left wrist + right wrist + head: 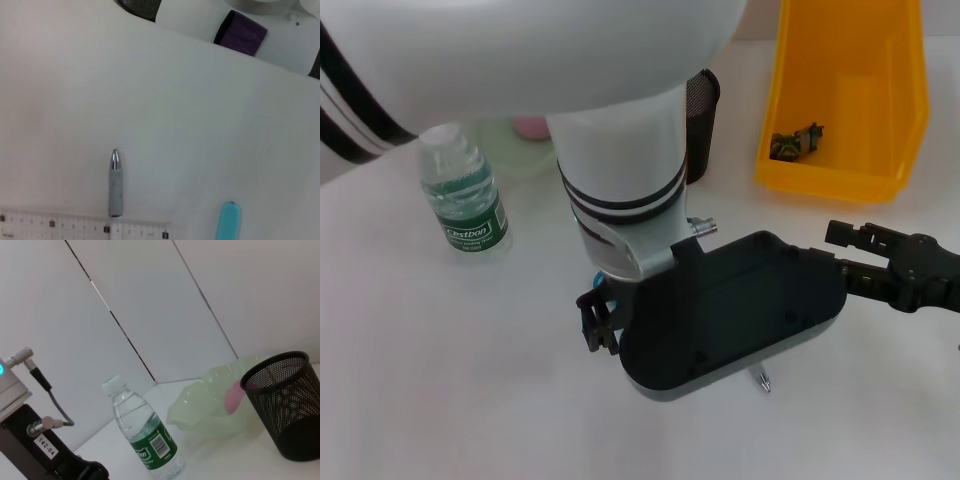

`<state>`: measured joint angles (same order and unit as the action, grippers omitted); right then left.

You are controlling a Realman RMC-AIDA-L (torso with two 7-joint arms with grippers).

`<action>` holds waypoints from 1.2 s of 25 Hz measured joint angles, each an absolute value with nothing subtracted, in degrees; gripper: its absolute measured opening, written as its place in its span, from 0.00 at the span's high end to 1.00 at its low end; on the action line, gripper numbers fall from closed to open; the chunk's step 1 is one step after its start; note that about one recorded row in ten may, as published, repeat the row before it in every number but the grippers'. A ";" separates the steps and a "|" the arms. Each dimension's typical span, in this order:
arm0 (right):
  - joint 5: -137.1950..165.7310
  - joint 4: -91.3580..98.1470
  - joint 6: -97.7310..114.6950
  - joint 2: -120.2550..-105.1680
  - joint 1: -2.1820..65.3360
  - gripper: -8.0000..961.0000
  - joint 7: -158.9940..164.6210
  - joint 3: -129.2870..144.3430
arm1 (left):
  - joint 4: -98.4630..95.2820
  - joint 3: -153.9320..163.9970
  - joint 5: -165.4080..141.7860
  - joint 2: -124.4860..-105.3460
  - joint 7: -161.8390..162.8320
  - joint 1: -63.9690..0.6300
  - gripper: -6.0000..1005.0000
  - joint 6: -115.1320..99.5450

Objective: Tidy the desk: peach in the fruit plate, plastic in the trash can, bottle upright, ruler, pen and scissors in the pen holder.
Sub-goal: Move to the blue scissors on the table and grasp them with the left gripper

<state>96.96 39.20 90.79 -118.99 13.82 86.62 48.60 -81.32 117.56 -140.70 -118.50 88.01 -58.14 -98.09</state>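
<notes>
Left pincer (597, 322) low over the plain white desk (440, 380), above pen (115, 182), ruler (75, 227) and blue scissors (227, 222); apart. Right pincer (835, 252) by the right edge, apart, empty. Bare room front left. Bottle (466, 195) upright, marked "Cestbon". Peach (234, 395) in green fruit plate (200, 410), beside black pen holder (287, 405). Plastic (797, 141) in yellow trash can (840, 60).
</notes>
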 joint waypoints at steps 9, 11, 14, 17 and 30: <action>96.98 39.01 90.75 -119.20 14.08 0.17 86.62 48.70 | -77.87 116.76 -139.91 -118.68 82.97 -58.55 0.22 -95.89; 96.97 38.83 90.73 -119.23 14.08 0.17 86.58 48.78 | -77.75 116.74 -139.87 -118.66 82.37 -58.52 0.22 -95.94; 96.97 37.95 90.36 -119.25 14.51 0.17 86.49 49.06 | -77.13 116.74 -139.90 -118.65 81.52 -58.66 0.22 -96.15; 97.05 37.88 90.10 -119.16 14.97 0.17 85.75 48.80 | -76.73 116.40 -139.78 -118.68 80.03 -59.12 0.22 -96.43; 97.87 38.16 89.25 -119.04 15.03 0.17 80.48 48.94 | -69.18 116.00 -138.52 -119.12 75.75 -61.85 0.22 -94.11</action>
<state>97.87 38.16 89.25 -119.04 15.03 80.48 48.94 -69.18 116.00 -138.52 -119.12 75.75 -61.85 -94.11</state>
